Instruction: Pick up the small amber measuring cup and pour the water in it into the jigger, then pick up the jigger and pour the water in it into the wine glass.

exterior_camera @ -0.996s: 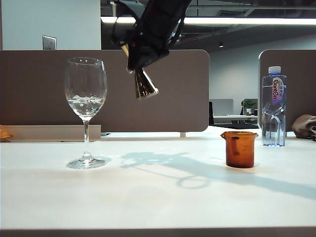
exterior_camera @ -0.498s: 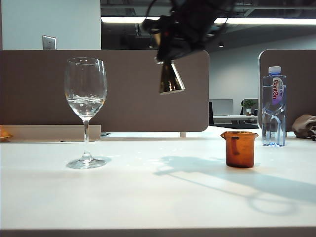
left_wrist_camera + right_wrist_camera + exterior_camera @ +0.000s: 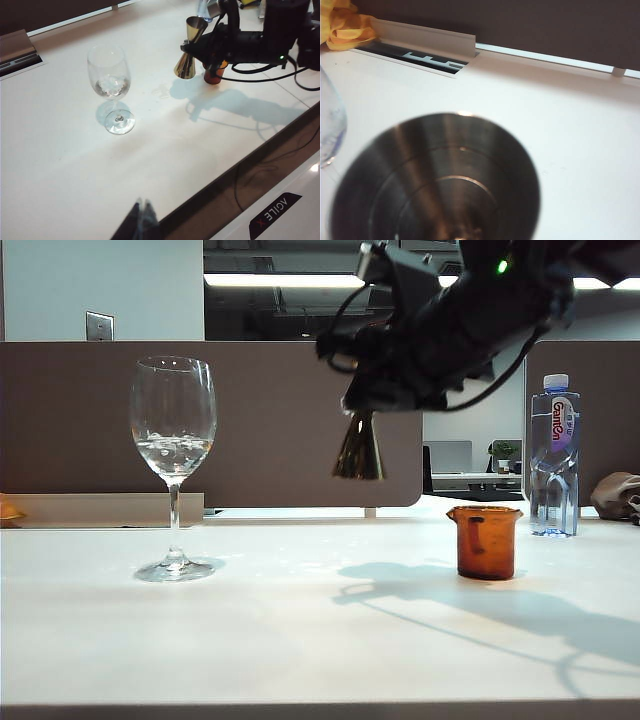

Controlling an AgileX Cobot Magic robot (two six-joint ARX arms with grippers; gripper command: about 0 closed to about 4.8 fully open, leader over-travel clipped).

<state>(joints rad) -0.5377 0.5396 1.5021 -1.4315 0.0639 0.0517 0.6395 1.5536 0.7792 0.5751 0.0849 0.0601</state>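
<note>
Holding the jigger [image 3: 358,447] by its waist, upright, the right gripper [image 3: 372,400] hangs above the table [image 3: 300,640], between the wine glass [image 3: 174,440] and the small amber measuring cup [image 3: 485,542], nearer the cup. Water [image 3: 174,452] sits in the glass bowl. Left gripper [image 3: 141,220]: only dark fingertips show, well apart from the glass; it is shut, holding nothing.

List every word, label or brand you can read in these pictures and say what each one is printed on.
"AGILE X", seen upside down: on the robot's white base plate in the left wrist view.
Water bottle label: a brand word running vertically, too blurred to read reliably.
Nothing readable on the wine glass, jigger or small amber measuring cup.
</note>
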